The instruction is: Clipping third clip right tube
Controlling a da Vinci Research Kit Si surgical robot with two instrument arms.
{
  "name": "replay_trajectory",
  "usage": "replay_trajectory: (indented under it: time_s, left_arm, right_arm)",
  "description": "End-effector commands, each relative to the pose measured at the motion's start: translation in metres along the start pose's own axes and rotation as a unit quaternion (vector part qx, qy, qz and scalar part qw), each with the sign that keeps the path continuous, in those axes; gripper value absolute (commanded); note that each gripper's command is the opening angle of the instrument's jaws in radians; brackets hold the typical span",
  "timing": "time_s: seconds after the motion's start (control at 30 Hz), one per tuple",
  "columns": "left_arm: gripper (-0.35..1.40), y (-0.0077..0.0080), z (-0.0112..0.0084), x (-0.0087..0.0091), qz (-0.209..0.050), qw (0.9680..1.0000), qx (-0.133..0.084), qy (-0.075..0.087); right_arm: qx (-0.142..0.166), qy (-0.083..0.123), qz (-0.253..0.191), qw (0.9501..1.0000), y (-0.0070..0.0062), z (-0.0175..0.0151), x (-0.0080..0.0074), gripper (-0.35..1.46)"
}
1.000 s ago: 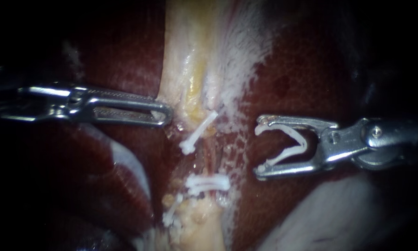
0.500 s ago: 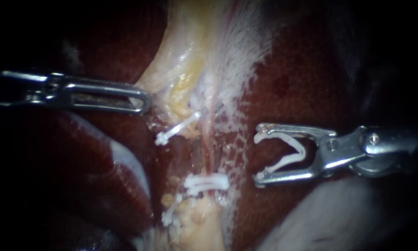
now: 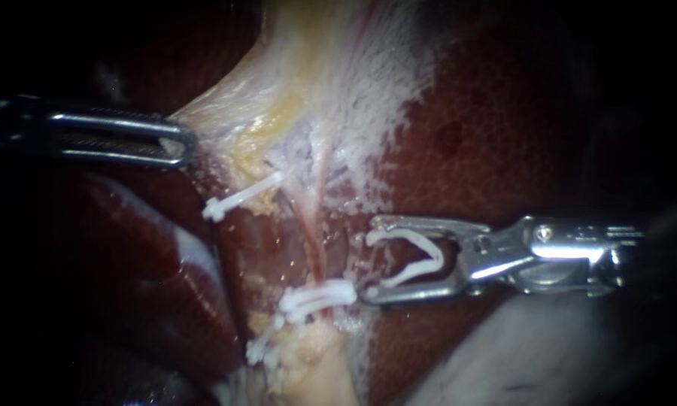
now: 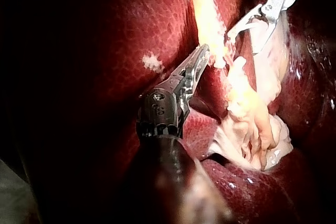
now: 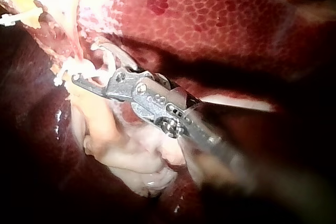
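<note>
A thin pink tube (image 3: 315, 233) runs down the middle between pale tissue above and yellowish fat below. One white clip (image 3: 242, 198) sits on a strand to its upper left. Another white clip (image 3: 317, 296) crosses the tube lower down, and a third (image 3: 260, 349) lies below that. My right instrument (image 3: 370, 259) holds an open white clip (image 3: 408, 259) in wide-spread jaws just right of the tube, its lower tip beside the lower clip; it also shows in its own wrist view (image 5: 86, 62). My left instrument (image 3: 180, 144) is shut on the pale tissue's edge (image 3: 203, 120), stretched leftward; its wrist view (image 4: 202, 56) shows the same hold.
Dark red liver (image 3: 489, 135) surrounds the field on both sides. A pale whitish lobe (image 3: 519, 353) lies under the right instrument's shaft. Lumpy pale tissue (image 5: 131, 156) sits under the right instrument in its wrist view.
My left instrument has pulled the pale tissue leftward, dragging the upper clip with it and baring the tube. My right instrument has moved left and slightly down, up to the tube.
</note>
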State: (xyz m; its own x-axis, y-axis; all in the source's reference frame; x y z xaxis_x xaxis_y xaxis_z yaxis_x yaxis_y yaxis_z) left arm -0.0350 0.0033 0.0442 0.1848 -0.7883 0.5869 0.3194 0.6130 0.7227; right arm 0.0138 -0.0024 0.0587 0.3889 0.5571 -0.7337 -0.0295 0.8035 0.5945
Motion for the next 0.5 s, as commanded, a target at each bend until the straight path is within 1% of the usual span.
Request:
replay_trajectory:
  time_s: [0.03, 0.17, 0.5]
  left_arm:
    - [-0.35, -0.0002, -0.0001, -0.0001, 0.001, 1.0000, -0.001, 0.000]
    - [-0.35, -0.0006, -0.0001, -0.0002, 0.001, 1.0000, 0.001, 0.000]
    - [-0.35, -0.0010, 0.0000, -0.0002, 0.001, 1.0000, 0.003, 0.001]
  right_arm:
    - [0.000, 0.000, 0.000, 1.0000, 0.0000, 0.0004, 0.0000, 0.60]
    - [0.001, -0.001, -0.001, 1.0000, 0.0003, 0.0016, 0.0000, 0.60]
    - [0.004, -0.002, 0.001, 1.0000, 0.0009, 0.0043, -0.0002, 0.60]
